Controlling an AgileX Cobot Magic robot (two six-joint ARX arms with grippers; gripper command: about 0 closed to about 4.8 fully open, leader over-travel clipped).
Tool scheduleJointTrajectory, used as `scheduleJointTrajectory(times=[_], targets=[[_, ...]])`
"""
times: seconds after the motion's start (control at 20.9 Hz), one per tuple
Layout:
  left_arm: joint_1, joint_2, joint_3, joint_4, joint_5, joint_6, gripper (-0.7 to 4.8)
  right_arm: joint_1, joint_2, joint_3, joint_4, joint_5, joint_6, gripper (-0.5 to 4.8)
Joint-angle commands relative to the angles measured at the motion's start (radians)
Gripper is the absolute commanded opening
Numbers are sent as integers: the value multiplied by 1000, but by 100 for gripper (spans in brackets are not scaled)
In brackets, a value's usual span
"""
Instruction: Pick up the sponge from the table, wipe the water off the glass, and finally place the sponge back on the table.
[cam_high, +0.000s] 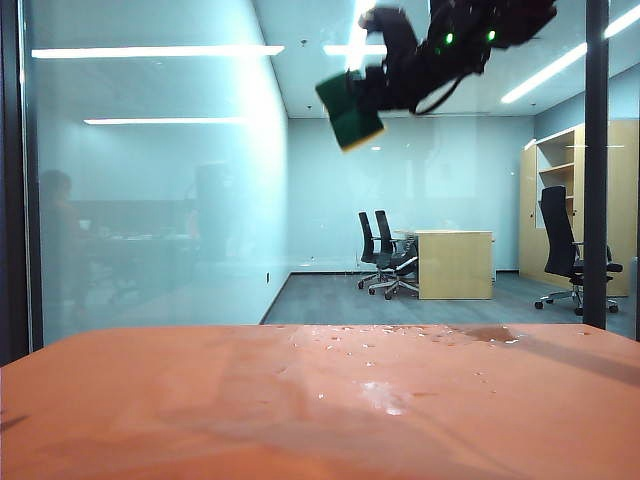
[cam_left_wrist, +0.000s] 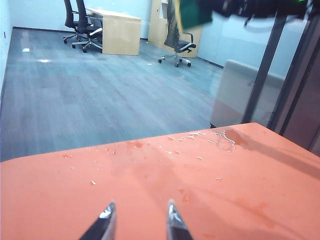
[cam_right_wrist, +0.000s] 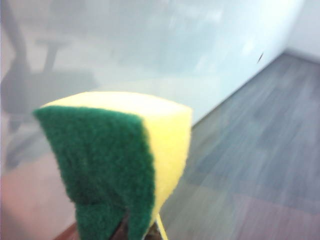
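Sponge (cam_high: 349, 111) clamped in right end effector (cam_high: 385, 92), high against glass (cam_high: 150, 200); left end effector (cam_left_wrist: 138, 220) partly open, holding nothing, over table (cam_left_wrist: 150, 190).

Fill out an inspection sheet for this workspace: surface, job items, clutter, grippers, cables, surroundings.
Surface: orange-red table, wet with droplets and a small puddle of water toward the glass.
Job's things: sponge, yellow foam with a green scouring face, held high in front of the glass; whether it touches the pane cannot be told.
Clutter: nothing seen.
Grippers: right gripper shut on the sponge, raised near the top of the exterior view; left gripper open, low over the table, holding nothing.
Cables: a thin dark loop hangs under the right arm's wrist.
Surroundings: an office behind the glass with a wooden desk and black chairs.
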Motion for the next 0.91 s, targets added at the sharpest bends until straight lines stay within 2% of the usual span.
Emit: scheduleJointTrajectory(times=[0.05,0.43,0.91], targets=[[0,0,4,21,1,3,128,0,-8,3,-6,8,2,-9],[0,0,4,21,1,3,128,1,-29,0,-164,8,1,-9],[1,0,5,21,0,3,128,-40,-105,-25,-222,49,2,-9]])
